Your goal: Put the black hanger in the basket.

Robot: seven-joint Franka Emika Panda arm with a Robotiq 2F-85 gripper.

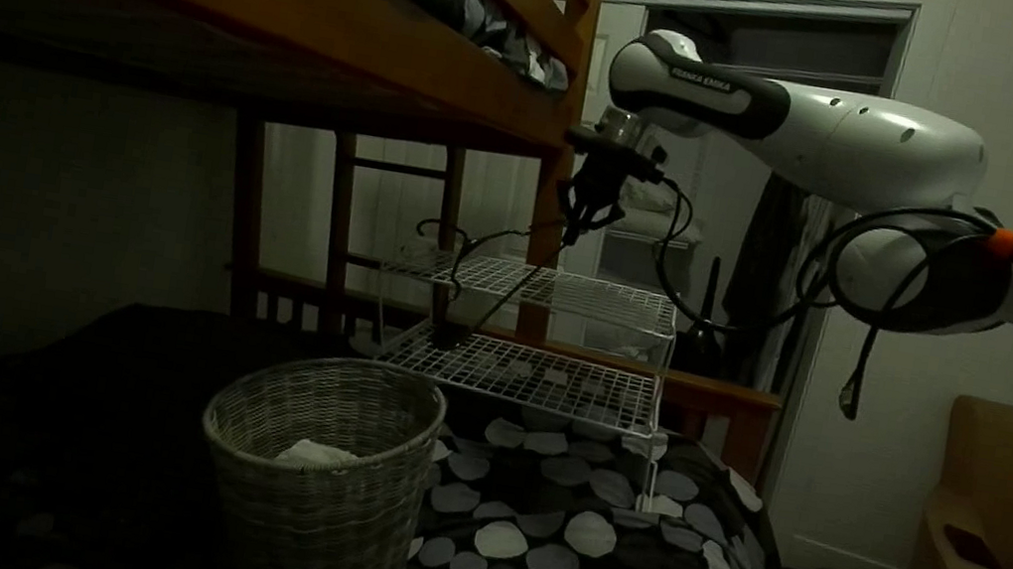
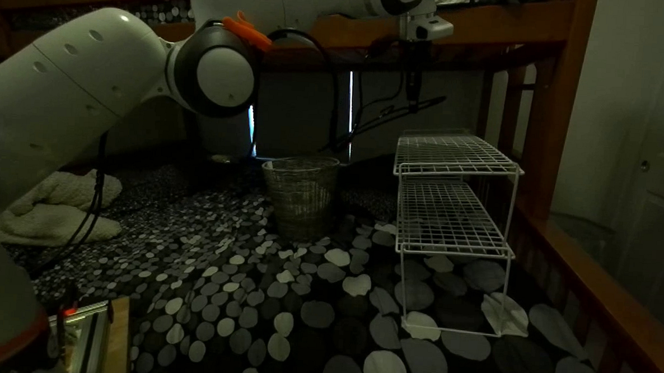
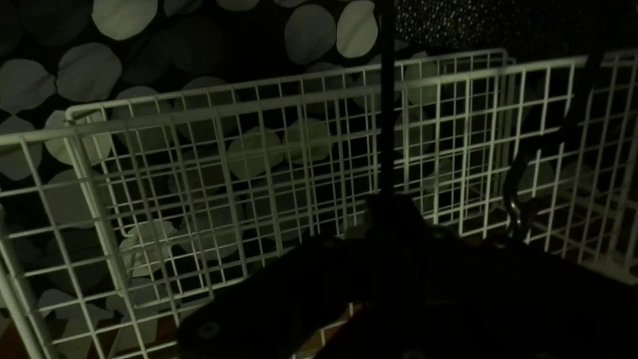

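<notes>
My gripper point(image 1: 572, 232) is shut on the black hanger point(image 1: 516, 288), which hangs tilted above the white wire racks. In an exterior view the gripper point(image 2: 413, 106) is high, with the hanger point(image 2: 381, 120) sloping down toward the basket's side. In the wrist view the dark fingertips point(image 3: 391, 207) meet on the hanger's thin bar point(image 3: 387, 124). The pale woven basket point(image 1: 318, 538) stands upright on the bed, apart from the hanger, with white cloth point(image 1: 315, 455) inside. It also shows in an exterior view point(image 2: 300, 199). The basket is out of view in the wrist view.
Stacked white wire racks point(image 1: 532, 379) stand on the bed beside the basket, below the gripper; they show in all views point(image 2: 456, 155) point(image 3: 269, 164). The upper bunk's wooden rail point(image 1: 303, 33) and post point(image 1: 554, 181) are near the arm. A pale blanket point(image 2: 62, 208) lies near the robot base.
</notes>
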